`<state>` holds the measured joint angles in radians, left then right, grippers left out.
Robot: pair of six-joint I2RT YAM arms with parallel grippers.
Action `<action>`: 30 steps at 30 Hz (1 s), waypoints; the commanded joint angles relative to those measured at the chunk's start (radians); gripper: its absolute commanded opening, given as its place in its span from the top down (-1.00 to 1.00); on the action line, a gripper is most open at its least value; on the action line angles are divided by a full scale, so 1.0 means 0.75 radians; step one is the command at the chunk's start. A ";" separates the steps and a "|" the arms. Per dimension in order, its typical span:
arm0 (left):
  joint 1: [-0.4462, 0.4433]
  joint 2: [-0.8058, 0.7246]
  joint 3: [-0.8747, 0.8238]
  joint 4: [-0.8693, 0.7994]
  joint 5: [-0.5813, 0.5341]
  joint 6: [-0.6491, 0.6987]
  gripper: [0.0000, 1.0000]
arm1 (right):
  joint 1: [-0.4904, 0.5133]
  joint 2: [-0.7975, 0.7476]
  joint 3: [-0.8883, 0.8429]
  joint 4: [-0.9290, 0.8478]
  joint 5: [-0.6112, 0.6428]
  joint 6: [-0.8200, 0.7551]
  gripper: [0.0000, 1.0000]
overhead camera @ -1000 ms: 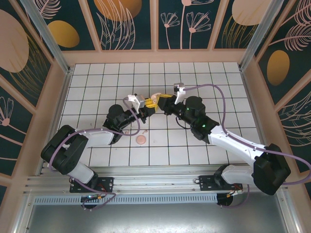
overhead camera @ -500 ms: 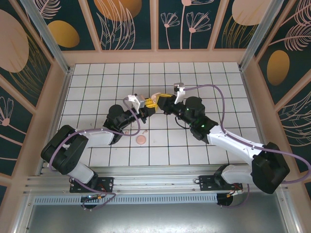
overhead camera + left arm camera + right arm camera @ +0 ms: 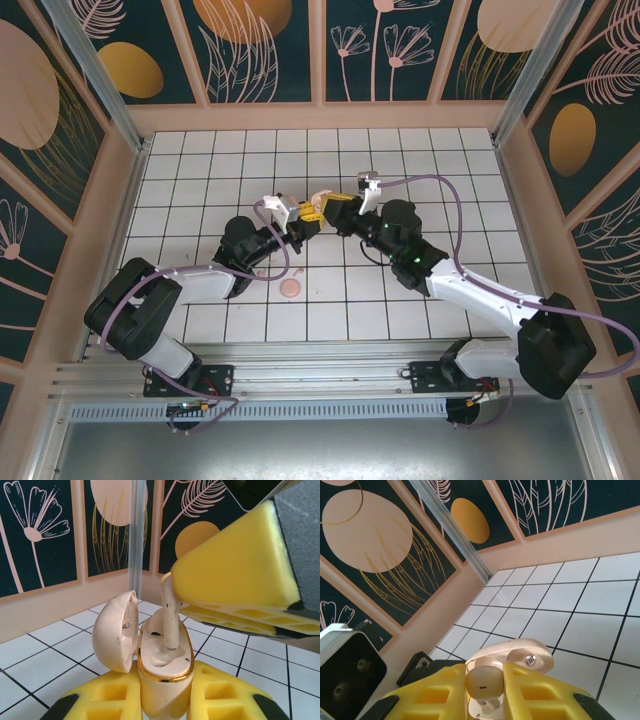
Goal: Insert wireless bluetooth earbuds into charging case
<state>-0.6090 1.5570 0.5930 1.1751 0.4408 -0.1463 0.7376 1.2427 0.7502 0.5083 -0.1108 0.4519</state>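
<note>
One earbud (image 3: 169, 611) stands stem-down in the open charging case (image 3: 165, 677), seemingly not yet seated, and is pinched by the right tool (image 3: 485, 690). The left tool (image 3: 165, 702) clamps the case above the tiled surface (image 3: 400, 160). Whether the other slot is filled, I cannot tell.

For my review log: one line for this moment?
left gripper: holds open case | right gripper: holds earbud | earbud stem reaches into case
</note>
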 commanded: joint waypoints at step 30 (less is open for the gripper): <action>-0.027 -0.115 -0.009 0.037 -0.026 0.253 0.80 | 0.009 -0.024 -0.022 -0.107 -0.073 0.031 0.56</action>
<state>-0.6212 1.5150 0.5777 1.1080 0.4095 0.0193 0.7414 1.2293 0.7452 0.4538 -0.1303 0.4774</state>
